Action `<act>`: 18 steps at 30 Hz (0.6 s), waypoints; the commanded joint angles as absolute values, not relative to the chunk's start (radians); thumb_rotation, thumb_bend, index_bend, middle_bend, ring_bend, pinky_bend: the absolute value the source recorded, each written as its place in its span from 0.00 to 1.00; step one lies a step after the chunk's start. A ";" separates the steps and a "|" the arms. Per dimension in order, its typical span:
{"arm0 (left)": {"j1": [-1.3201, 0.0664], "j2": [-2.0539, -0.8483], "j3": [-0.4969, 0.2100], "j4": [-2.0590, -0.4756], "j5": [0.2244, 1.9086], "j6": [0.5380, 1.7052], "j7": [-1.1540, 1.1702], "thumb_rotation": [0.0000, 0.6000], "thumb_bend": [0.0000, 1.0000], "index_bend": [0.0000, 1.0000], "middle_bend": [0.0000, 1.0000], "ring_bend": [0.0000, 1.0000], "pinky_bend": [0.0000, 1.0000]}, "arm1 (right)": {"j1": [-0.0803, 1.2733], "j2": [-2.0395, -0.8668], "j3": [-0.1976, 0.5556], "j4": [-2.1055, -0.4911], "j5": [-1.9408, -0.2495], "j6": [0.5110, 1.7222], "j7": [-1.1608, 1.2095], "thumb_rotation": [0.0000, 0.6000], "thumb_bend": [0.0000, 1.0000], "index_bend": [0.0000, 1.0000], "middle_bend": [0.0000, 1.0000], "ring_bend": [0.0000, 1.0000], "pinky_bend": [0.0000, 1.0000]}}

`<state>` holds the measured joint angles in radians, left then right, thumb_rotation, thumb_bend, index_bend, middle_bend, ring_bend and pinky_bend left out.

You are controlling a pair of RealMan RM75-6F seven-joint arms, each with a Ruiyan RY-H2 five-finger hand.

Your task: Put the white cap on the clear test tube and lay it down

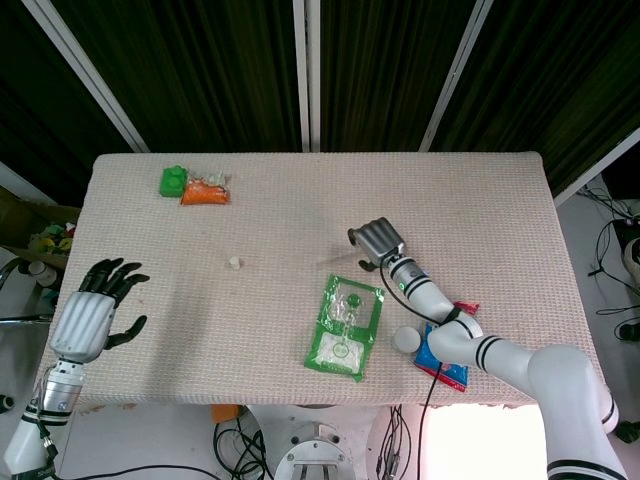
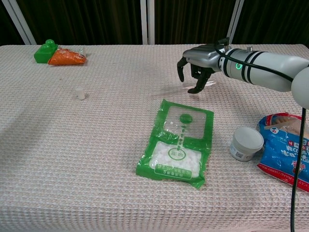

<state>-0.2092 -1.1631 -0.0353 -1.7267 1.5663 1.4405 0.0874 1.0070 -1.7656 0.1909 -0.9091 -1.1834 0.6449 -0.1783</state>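
The clear test tube (image 2: 169, 90) lies flat on the cloth at centre right, faint in the head view (image 1: 338, 262). My right hand (image 2: 195, 72) arches over the tube's right half, with its fingers (image 2: 181, 73) hanging down on the far side and the thumb tip low on the near side. A gap shows between them and the tube still rests on the table. In the head view the right hand (image 1: 375, 242) shows from above, knuckles up. The small white cap (image 2: 80, 94) stands alone far to the left (image 1: 234, 263). My left hand (image 1: 95, 310) hovers just inside the table's left edge, fingers spread and holding nothing.
A green pouch of white pellets (image 2: 178, 145) lies just in front of the tube. A small white tub (image 2: 245, 143) and a blue snack bag (image 2: 287, 150) sit at the right. A green block (image 2: 45, 51) and an orange bag (image 2: 66, 57) are at the far left corner.
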 commanded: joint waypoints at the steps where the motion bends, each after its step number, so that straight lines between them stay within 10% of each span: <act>1: -0.209 -1.164 -0.036 -1.725 1.566 1.441 0.086 1.00 0.28 0.27 0.16 0.11 0.10 | 1.010 -1.778 0.187 -0.886 -1.198 0.644 -0.163 1.00 0.29 0.47 0.98 1.00 1.00; 18: -0.204 -1.170 -0.034 -1.715 1.562 1.440 0.080 1.00 0.28 0.27 0.16 0.11 0.10 | 1.013 -1.807 0.180 -0.832 -1.215 0.629 -0.163 1.00 0.33 0.49 0.98 1.00 1.00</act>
<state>-0.2036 -1.1698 -0.0345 -1.7151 1.5615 1.4399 0.0799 1.0132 -1.8067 0.1796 -0.8323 -1.2147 0.6294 -0.1627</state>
